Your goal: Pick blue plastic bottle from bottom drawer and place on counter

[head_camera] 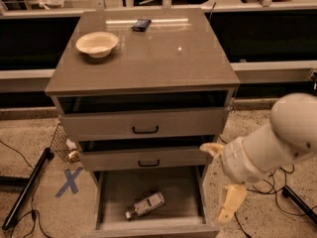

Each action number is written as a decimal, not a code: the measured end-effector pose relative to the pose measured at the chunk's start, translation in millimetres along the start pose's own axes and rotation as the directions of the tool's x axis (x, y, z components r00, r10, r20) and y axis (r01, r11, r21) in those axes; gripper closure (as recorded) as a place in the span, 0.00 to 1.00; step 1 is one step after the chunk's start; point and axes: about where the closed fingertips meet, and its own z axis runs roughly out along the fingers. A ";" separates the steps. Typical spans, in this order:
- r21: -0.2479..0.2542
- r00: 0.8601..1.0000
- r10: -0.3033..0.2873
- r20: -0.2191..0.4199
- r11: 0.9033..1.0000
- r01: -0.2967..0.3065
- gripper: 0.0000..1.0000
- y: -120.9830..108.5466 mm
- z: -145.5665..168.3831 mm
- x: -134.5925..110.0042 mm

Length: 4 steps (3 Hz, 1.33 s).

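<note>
Blue plastic bottle (145,205) lies on its side on the floor of the bottom drawer (119,185), to the left of the gripper (218,181) and a little below it. We log the bottle as slanted, with what looks like its cap end toward the drawer's front left, though the drawer is dim and we are not sure of that.

Bottom drawer is pulled out, and its right wall sits just left of the gripper. The gripper hangs outside the cabinet, off the drawer's right side, apart from the bottle. Its two pale fingers are spread well apart with nothing between them: one finger (212,148) points left by the right end of the middle drawer (114,160), the other points down toward the floor. The arm (292,128) comes in from the right.

Counter (163,63) is well above the gripper and to its left. On it we see a pale bowl (97,43) far to the upper left and a small dark flat object (141,25) at the back edge, both well apart from the gripper.

Top drawer (109,125) and middle drawer, each with a black handle, stand slightly pulled out, up and left of the gripper.

On the floor far left of the gripper is a blue X of tape (69,181), with a black pole (27,190) beyond it
</note>
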 end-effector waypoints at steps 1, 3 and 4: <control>0.054 0.991 -0.045 0.123 0.998 0.039 0.00 4.2 51.7 34.6; 0.059 0.986 -0.104 0.131 0.994 0.097 0.00 1.5 62.6 42.4; 0.082 0.978 -0.124 0.166 0.990 0.112 0.00 -10.8 99.0 43.7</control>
